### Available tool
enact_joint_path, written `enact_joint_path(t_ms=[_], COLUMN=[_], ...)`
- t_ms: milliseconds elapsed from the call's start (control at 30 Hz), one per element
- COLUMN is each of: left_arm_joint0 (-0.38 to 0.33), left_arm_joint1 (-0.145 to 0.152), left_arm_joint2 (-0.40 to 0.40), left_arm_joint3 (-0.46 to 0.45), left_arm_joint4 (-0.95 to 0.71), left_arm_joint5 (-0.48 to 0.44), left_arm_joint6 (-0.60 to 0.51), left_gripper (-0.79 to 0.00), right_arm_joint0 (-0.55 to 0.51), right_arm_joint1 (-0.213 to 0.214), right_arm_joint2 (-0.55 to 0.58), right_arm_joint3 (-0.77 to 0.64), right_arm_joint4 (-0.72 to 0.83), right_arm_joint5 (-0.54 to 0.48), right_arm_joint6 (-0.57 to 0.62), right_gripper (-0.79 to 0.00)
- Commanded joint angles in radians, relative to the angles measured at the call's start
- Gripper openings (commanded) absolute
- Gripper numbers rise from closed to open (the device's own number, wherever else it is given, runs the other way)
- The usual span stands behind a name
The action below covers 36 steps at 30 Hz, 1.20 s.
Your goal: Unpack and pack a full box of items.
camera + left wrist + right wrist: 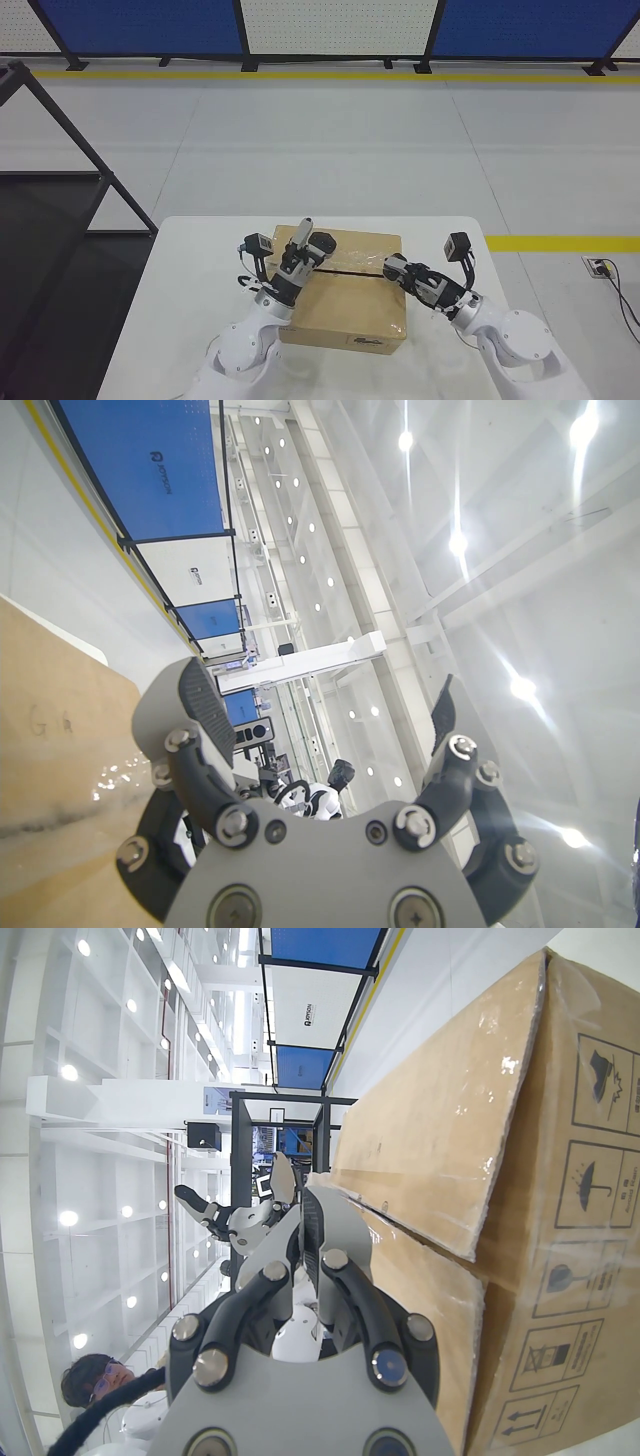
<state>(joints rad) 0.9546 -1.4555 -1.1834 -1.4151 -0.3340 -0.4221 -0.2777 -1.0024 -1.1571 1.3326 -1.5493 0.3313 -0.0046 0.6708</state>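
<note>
While the right gripper (306, 1213), pinched shut on nothing, sits at the seam (345, 270) and the left gripper (320, 705) gapes empty above, the box (345, 310) lies closed on the table (180, 300); shut like that, it could skid off and dent cardboard

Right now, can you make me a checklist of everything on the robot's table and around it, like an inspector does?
Surface: white table, with the box resting on it.
Job's things: one cardboard box, flaps shut, clear tape along the top seam; contents hidden.
Clutter: nothing seen.
Grippers: left gripper open, holding nothing, pointing upward over a corner of the box; right gripper shut, at the seam near the box's end; cannot tell if it touches.
Cables: floor socket with a cord, off the table.
Surroundings: blue and white partition panels, yellow floor line, black rack.
</note>
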Motion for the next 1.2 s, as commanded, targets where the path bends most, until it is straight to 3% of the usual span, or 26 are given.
enact_joint_path(t_ms=[0,333,533,667,800,1167], left_arm_joint0=[0.013,0.094,0.103,0.101,0.089,0.061], left_arm_joint1=[0.006,0.061,0.093,0.109,0.12,0.126], left_arm_joint2=[-0.025,-0.293,-0.413,-0.449,-0.458,-0.397], left_arm_joint3=[-0.019,-0.087,-0.075,-0.062,-0.047,-0.02], left_arm_joint4=[-0.005,-0.027,-0.05,-0.1,-0.084,-0.057], left_arm_joint5=[0.008,0.071,0.151,0.232,0.261,0.26], left_arm_joint6=[-0.02,-0.184,-0.365,-0.485,-0.535,-0.504], left_gripper=[0.0,0.0,0.0,0.0,0.0,0.0], right_arm_joint0=[0.0,-0.009,-0.018,-0.022,-0.022,-0.031], right_arm_joint1=[0.0,0.005,0.011,0.013,0.014,0.014], right_arm_joint2=[0.0,0.012,0.02,0.018,0.009,0.007], right_arm_joint3=[0.001,-0.01,-0.026,-0.04,-0.054,-0.072], right_arm_joint4=[0.0,-0.017,-0.051,-0.072,-0.106,-0.115], right_arm_joint5=[-0.001,0.008,0.042,0.061,0.087,0.083], right_arm_joint6=[0.0,0.014,0.027,0.028,0.005,-0.031], right_gripper=[-0.785,-0.785,-0.785,-0.785,-0.785,-0.785])
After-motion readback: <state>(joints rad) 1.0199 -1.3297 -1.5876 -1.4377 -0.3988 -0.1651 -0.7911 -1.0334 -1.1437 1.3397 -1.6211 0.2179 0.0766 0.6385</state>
